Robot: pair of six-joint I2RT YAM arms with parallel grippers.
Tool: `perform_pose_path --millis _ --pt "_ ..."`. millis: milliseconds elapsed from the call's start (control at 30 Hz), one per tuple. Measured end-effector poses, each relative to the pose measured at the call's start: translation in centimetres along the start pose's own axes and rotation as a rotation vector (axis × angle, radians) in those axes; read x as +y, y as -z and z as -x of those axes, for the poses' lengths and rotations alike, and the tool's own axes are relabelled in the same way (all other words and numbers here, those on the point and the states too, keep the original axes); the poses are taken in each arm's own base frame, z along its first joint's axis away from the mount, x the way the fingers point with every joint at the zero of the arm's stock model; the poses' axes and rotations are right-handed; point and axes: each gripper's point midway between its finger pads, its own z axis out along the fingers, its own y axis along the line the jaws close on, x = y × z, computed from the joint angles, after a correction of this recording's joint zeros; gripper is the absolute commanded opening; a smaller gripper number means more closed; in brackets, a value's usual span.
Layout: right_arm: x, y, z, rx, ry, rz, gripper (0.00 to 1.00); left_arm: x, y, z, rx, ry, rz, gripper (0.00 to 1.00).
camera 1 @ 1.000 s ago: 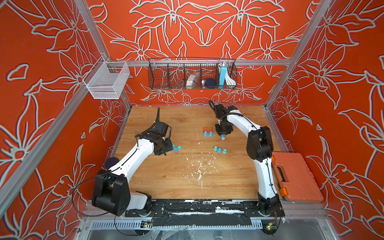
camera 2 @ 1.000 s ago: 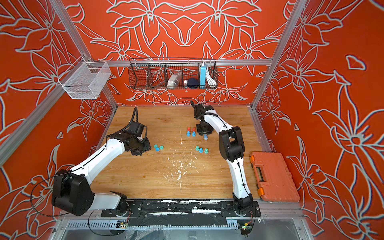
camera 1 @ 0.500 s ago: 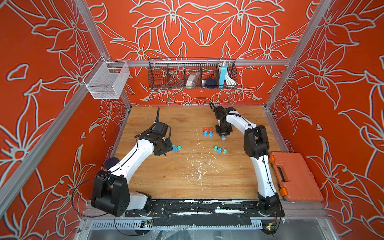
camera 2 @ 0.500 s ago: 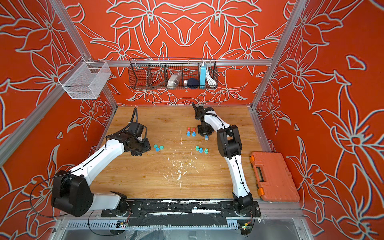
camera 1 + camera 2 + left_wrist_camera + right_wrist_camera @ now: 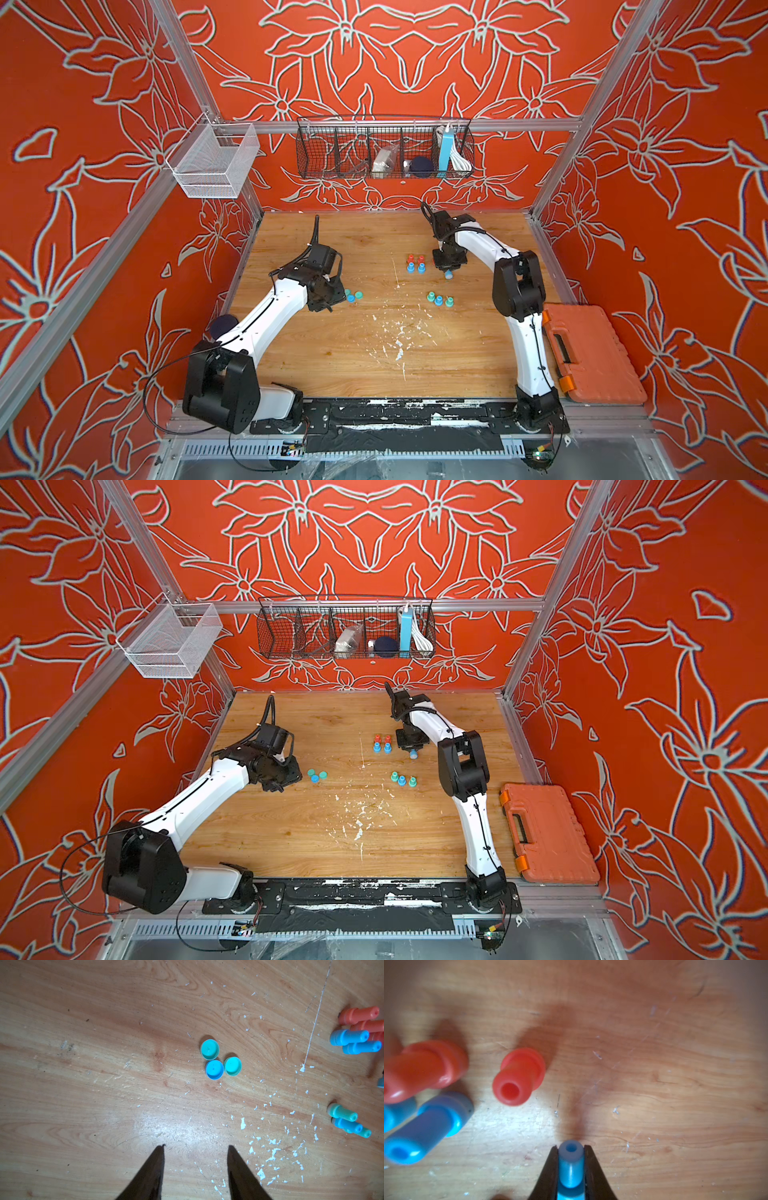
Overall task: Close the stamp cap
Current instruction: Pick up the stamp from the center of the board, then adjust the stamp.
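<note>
Stamp: small blue plastic stamp with a thin stem (image 5: 570, 1169), pinched between the right gripper (image 5: 571, 1147) fingers.
Feel: I think it is light, hard and slippery; best held on the stem, near its wide foot.
Cap: round blue plastic cap (image 5: 214, 1069) lies out past the left gripper (image 5: 195, 1147) fingers, which stand apart, empty.
Change: right fingers held the stamp before; now they have moved slightly with it. Left fingers look the same.

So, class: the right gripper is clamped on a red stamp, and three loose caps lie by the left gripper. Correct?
No: the stamp in the right gripper is blue, not red, as the right wrist view shows. Three caps do lie by the left gripper.
</note>
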Motion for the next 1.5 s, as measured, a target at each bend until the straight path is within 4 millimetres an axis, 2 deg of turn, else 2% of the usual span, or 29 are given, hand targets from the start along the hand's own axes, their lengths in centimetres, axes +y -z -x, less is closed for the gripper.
perform_pose_path --millis 67,200,400,500,667,767,1033,1233,1333,1500 --pt "-0.2 1.0 -0.4 -0.052 -0.013 0.013 0.18 0.0 0.0 0.0 -0.001 0.0 0.0 0.49" --pt "-0.3 2.1 -1.7 -0.188 -0.038 0.077 0.1 0.1 -0.2 -0.1 0.002 0.0 0.001 0.5" --pt "0.9 0.3 -4.1 -0.418 -0.059 0.232 0.04 0.5 -0.6 -0.6 0.015 0.001 0.011 0.5" --pt "2.1 0.4 -2.8 -0.498 -0.038 0.3 0.01 0.5 -0.5 -0.6 0.013 0.001 0.009 0.5" --pt "3.9 3.2 1.2 -0.707 0.01 0.396 0.0 0.7 -0.7 -0.8 0.016 0.001 0.012 0.49" --pt "4.5 4.4 2.6 -0.809 0.043 0.426 0.0 1.0 -1.0 -1.3 0.025 0.002 0.019 0.5" --pt "5.5 4.2 2.0 -0.952 0.138 0.485 0.0 1.7 -1.5 -2.2 0.035 0.009 0.027 0.49" --pt "6.0 4.7 2.5 -1.015 0.161 0.509 0.0 1.7 -1.6 -2.1 0.028 0.011 0.023 0.5" --pt "5.4 5.0 2.4 -1.041 0.148 0.482 0.0 1.6 -1.6 -2.0 0.025 0.013 0.021 0.5" --pt "2.7 4.3 2.2 -1.043 0.075 0.367 0.0 1.6 -1.6 -1.9 0.021 0.013 0.021 0.49"
